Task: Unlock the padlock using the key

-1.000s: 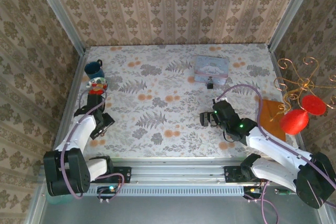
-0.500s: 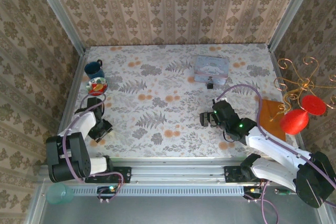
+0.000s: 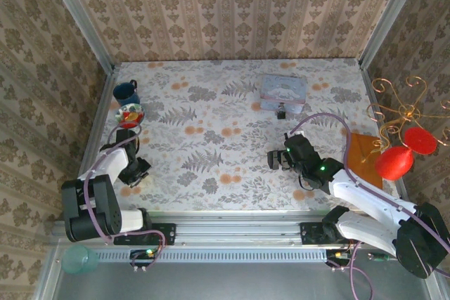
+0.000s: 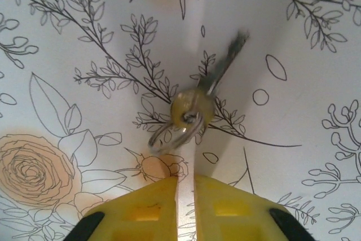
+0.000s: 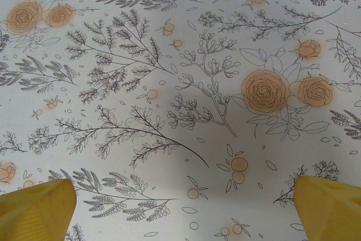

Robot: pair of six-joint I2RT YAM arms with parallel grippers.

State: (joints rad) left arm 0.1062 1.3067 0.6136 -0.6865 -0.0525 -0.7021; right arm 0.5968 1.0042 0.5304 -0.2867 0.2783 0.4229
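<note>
The key lies flat on the floral tablecloth in the left wrist view. It has a pale yellow head, a metal ring at its lower left and its blade pointing up-right. My left gripper sits just short of it, its yellow fingers closed to a thin slit with nothing of the key between them. From above, the left gripper is low at the table's near left. The tiny dark padlock stands far off, right of centre at the back. My right gripper hovers open near the middle right, its fingertips spread wide over bare cloth.
A pale blue-grey tin lies just behind the padlock. A blue mug and a small colourful dish stand at the far left edge. Red ornaments on a gold wire stand and an orange card are at the right edge.
The left gripper's jaws have closed from wide apart to almost touching, and the arm has drawn slightly toward the near left. The right arm has not moved.
</note>
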